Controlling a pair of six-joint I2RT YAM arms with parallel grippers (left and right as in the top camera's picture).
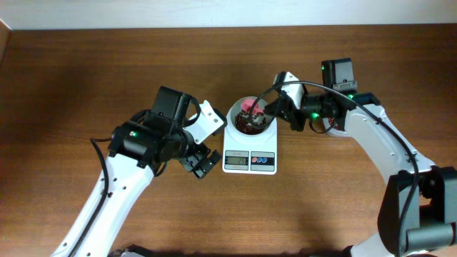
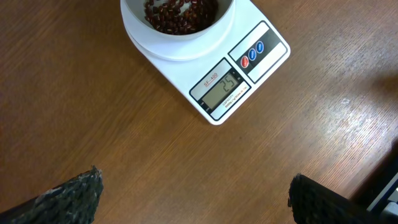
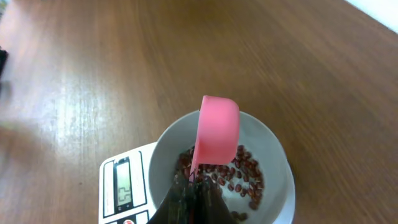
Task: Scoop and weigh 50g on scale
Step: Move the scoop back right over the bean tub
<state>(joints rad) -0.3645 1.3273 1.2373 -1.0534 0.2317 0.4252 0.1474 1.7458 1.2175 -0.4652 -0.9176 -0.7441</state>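
**Right claw holds a pink scoop over the bowl on the scale**

Your right claw (image 3: 189,194) is clamped tight on the handle of a pink scoop (image 3: 217,134), at the bottom edge of its wrist view. The scoop's cup points away from the claw and hangs over a white bowl (image 3: 277,162), its pink outer side facing the camera. Small red-brown beans (image 3: 245,171) lie loose across the bowl's floor. The bowl sits on the platform of the white scale (image 1: 249,161), near the middle of the brown wooden table (image 1: 86,64). The scale's grey display (image 2: 222,87) shows digits that look like 25, with red and blue buttons beside it. Your left claw (image 2: 196,198) has its 2 fingers (image 2: 68,196) spread wide and holds nothing. It hangs above the table just beside the scale's front corner, not touching it.
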